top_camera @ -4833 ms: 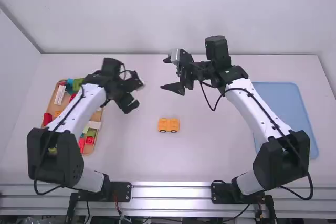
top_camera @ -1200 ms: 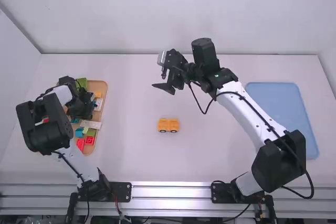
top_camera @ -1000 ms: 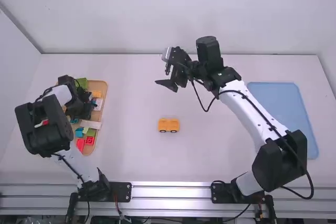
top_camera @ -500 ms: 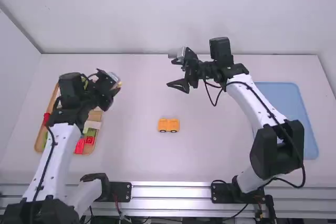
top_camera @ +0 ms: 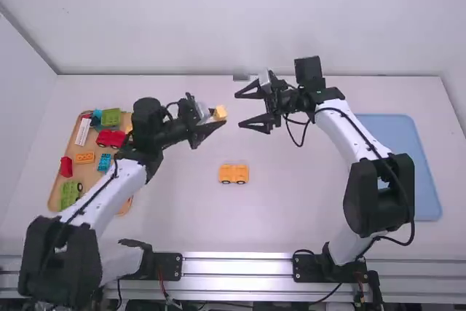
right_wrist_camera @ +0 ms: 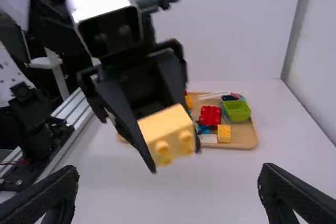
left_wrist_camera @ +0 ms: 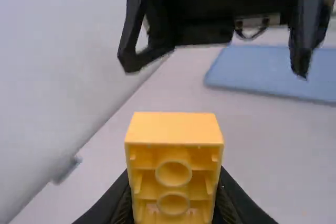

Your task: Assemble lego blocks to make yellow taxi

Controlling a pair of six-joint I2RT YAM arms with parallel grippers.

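In the high view my left gripper [top_camera: 212, 124] is above the table, left of the middle, shut on a yellow block [top_camera: 220, 113]. The left wrist view has that block [left_wrist_camera: 175, 129], its hollow side showing, between the fingers of my left gripper [left_wrist_camera: 173, 203]. Facing it, my right gripper [top_camera: 246, 109] stands wide open, a small gap from the block. In the right wrist view my right gripper [right_wrist_camera: 168, 195] has nothing between its fingers, and the held block [right_wrist_camera: 167, 132] turns its studs this way. An orange-yellow wheeled piece [top_camera: 234, 173] rests on the table, nearer the arm bases.
On the left, a wooden tray [top_camera: 52, 198] holds several red, green, blue, white and orange blocks. A blue tray [top_camera: 397, 151] lies at the right, partly behind the right arm. The back wall [top_camera: 233, 20] rises beyond the table.
My left gripper has come from the wooden tray towards the middle, carrying the yellow block. The right arm has shifted slightly right, and its gripper is now slightly less open. The wheeled piece has stayed put.
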